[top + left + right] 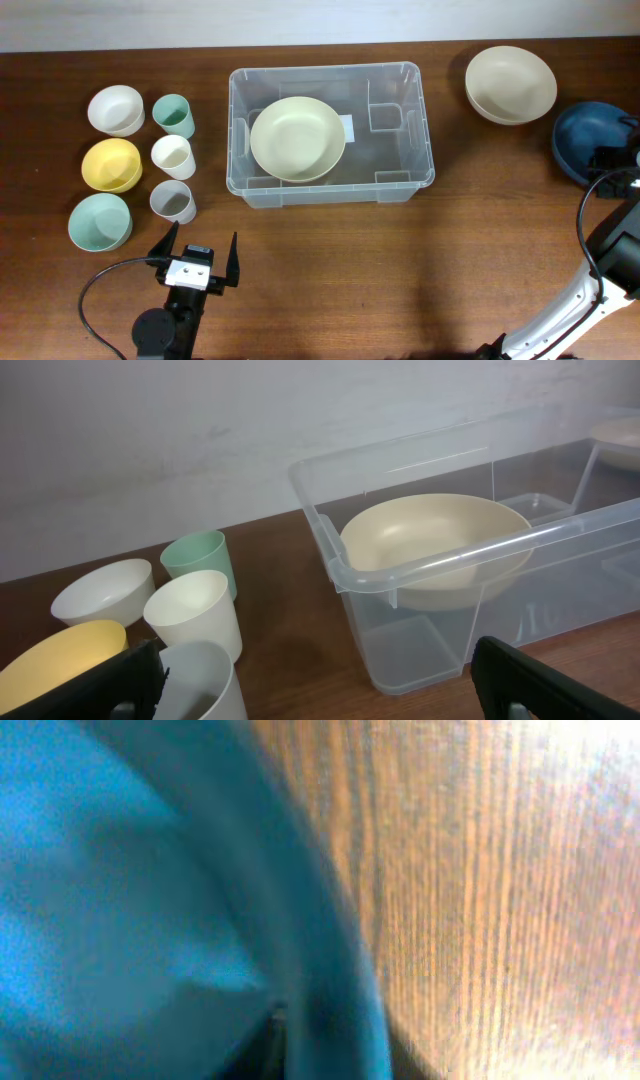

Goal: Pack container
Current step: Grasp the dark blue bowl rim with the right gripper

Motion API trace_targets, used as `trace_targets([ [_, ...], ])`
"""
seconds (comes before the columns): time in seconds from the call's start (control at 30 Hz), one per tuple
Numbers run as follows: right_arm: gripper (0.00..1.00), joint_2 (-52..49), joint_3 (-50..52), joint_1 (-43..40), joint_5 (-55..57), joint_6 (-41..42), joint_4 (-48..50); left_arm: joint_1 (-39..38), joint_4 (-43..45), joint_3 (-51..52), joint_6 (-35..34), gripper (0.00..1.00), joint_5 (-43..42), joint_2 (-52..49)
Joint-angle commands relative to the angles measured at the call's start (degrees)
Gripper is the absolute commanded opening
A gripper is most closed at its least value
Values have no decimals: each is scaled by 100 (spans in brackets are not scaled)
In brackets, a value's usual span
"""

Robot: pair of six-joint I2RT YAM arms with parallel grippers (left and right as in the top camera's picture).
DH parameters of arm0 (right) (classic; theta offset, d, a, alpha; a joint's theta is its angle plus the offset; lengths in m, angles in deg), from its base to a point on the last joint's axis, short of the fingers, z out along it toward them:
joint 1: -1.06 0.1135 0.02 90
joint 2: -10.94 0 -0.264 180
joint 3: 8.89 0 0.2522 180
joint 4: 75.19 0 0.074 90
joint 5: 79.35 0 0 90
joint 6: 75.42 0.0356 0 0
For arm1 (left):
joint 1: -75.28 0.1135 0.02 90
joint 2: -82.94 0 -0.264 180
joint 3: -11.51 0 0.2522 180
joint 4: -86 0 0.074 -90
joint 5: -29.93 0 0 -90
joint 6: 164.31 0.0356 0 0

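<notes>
Spread wide and empty, my left gripper hangs at 7 o'clock over the table, its fingers aimed toward 12 o'clock. My right gripper is at 3 o'clock, at the rim of the dark blue bowl. Its wrist view shows only blurred blue wall and wood grain, so I cannot tell whether the jaws are pinching that rim or merely flank it. Largest item: the container, a clear rectangular bin just to the 12 o'clock side of centre, mouth upward. Its long axis runs 9 to 3 o'clock, with the short ends facing those two hours. I judge it light, thin-walled and somewhat springy, with a smooth skin that a finger could slide on. The rolled rim is the stiffest place to grip, best at the middle of a short end, since a grip on one long wall would probably bow it. A cream bowl lies in its 9 o'clock half, beside the white label on the base, and the 3 o'clock half is free. Next in size, a cream bowl sits at 2 o'clock. A white bowl, a yellow bowl and a pale teal bowl form a column at 9 o'clock. Smallest are the green cup, the white cup and the grey cup, just beside them toward the bin.
</notes>
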Motion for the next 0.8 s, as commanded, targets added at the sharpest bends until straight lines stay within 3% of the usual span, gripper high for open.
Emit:
trace_targets([
  [0.0,4,-85,22,-11,15,22,-13,4,-22,28,94,100,22,44],
  [0.37,4,297,-26,-428,-35,22,-236,4,-22,28,94,100,24,44],
  [0.77,4,1843,-341,-975,-1010,-402,-247,4,-22,28,94,100,22,44],
])
